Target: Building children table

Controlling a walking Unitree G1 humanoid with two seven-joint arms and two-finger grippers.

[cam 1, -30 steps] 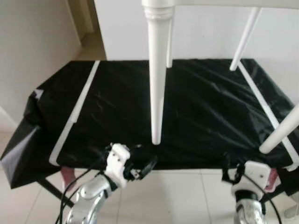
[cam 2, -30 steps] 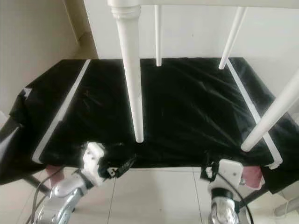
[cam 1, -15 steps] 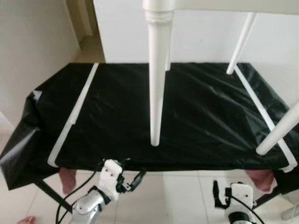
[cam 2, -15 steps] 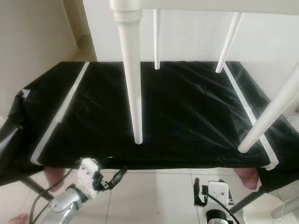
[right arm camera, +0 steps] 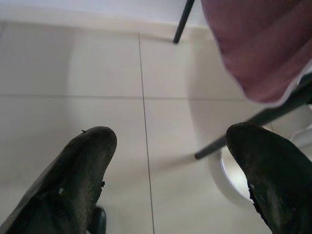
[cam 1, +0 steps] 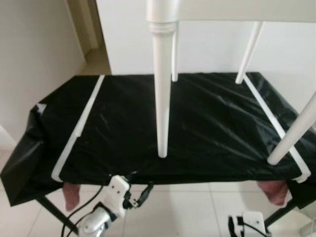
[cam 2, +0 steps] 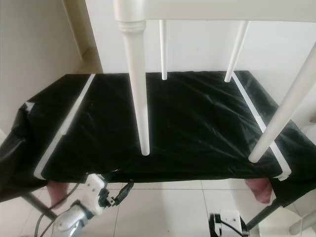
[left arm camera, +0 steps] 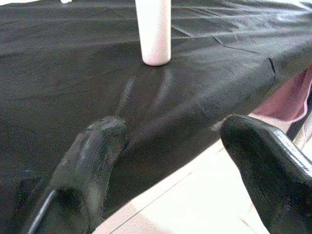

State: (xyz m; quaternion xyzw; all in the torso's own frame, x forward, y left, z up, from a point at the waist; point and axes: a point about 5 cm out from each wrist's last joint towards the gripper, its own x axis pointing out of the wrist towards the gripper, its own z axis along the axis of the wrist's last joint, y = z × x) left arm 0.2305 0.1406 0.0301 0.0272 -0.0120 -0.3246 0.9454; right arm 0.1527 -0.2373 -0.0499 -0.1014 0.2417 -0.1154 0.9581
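Your left gripper (left arm camera: 168, 146) hangs just below the near edge of the black-covered work table (cam 1: 217, 123), fingers (left arm camera: 92, 161) spread wide and empty, one fingertip seemingly brushing the black sheet. On the sheet stands the white children's table (cam 2: 207, 9), upright on four tapered legs; its nearest leg (cam 1: 162, 98) lands close to the near edge, just beyond that gripper. Pink cloth (cam 2: 257, 189) hangs under the right corner. Your right gripper (right arm camera: 170, 165) sits low over the tiled floor (right arm camera: 73, 73), jaws parted wide, gripping nothing.

A home room: pale floor tiles (cam 2: 163, 202), white walls (cam 1: 34, 44), a doorway (cam 1: 91, 34).
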